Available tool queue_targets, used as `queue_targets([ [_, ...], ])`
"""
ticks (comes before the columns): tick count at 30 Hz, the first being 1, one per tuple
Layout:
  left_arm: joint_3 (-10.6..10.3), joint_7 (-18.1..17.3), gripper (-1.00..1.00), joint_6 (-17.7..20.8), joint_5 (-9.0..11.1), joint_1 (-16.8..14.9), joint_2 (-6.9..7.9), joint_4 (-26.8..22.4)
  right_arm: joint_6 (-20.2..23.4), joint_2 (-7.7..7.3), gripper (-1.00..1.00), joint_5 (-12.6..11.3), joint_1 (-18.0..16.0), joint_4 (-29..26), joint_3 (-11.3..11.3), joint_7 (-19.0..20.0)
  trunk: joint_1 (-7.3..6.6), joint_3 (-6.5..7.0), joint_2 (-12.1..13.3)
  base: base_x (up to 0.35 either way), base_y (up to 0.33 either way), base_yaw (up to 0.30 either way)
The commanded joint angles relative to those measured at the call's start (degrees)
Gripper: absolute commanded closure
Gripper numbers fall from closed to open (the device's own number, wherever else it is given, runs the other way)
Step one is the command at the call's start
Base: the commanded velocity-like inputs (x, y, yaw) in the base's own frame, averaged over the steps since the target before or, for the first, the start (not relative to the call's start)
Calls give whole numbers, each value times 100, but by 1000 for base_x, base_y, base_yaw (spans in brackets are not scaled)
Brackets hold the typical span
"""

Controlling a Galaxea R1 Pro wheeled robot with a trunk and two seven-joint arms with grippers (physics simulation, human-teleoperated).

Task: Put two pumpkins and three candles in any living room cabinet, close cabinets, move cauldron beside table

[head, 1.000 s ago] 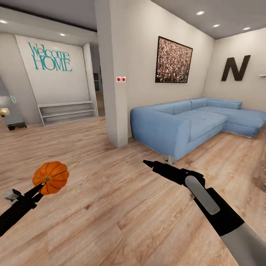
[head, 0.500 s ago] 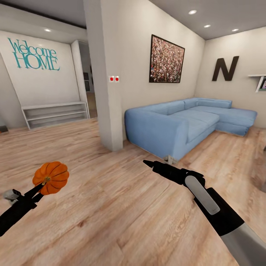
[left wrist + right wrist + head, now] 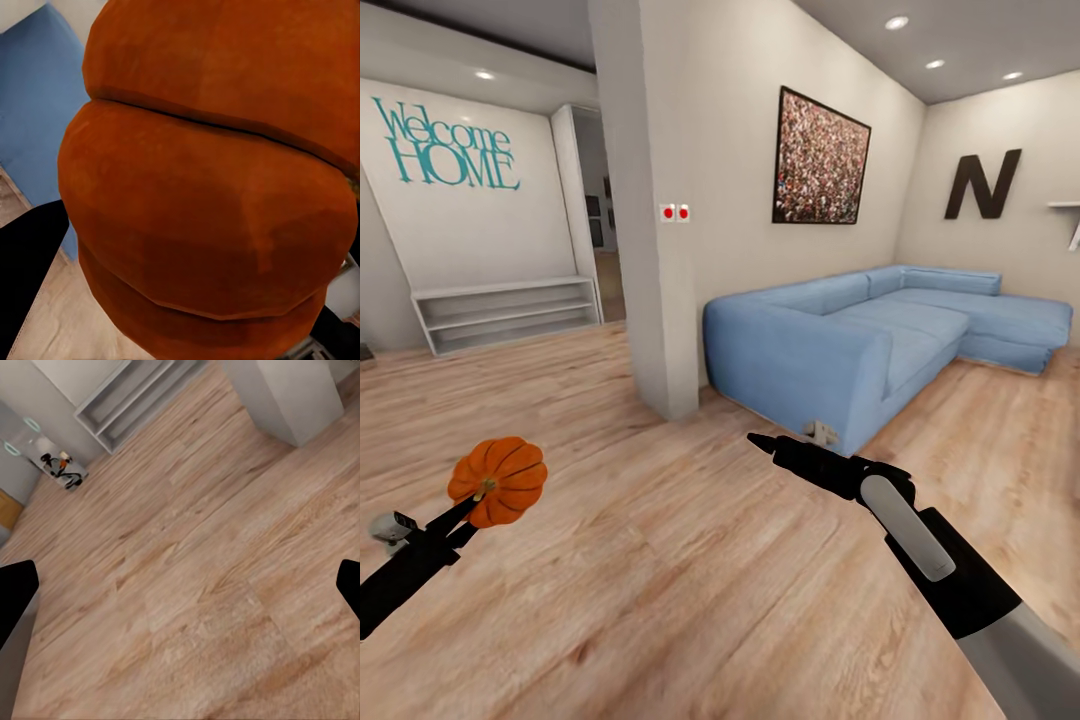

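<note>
Pumpkin carried over the plank floor, sofa ahead.
From the head: left tool (image 3: 460, 515) grips the pumpkin (image 3: 498, 481) above the floor (image 3: 690, 580); blue sofa (image 3: 860, 335) beyond; left wrist: pumpkin (image 3: 217, 180) close between the fingers; right wrist: right tool (image 3: 180, 585) spread wide, holding nothing.

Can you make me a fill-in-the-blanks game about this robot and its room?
1. The left gripper holds an orange ____.
2. The big sofa is coloured ____.
3. The wall letters say Welcome ____.
4. The right gripper holds ____.

Missing words: pumpkin; blue; HOME; nothing
</note>
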Motion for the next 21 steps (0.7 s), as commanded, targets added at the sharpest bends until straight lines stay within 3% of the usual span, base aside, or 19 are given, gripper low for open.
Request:
queue_targets([
  [1,4,-8,100,63,47,-4,0,-1,2,-5,-100,-60,-6,-8,10,-55,2,-6,-3,329,38,0],
  [9,3,-10,100,63,53,-4,0,-1,2,-5,-100,-60,-6,-3,10,-55,2,-6,-3,289,8,-65],
  [21,4,-11,100,63,66,-4,0,-1,2,-5,-100,-66,-6,111,10,-51,2,-6,-3,15,0,-283],
])
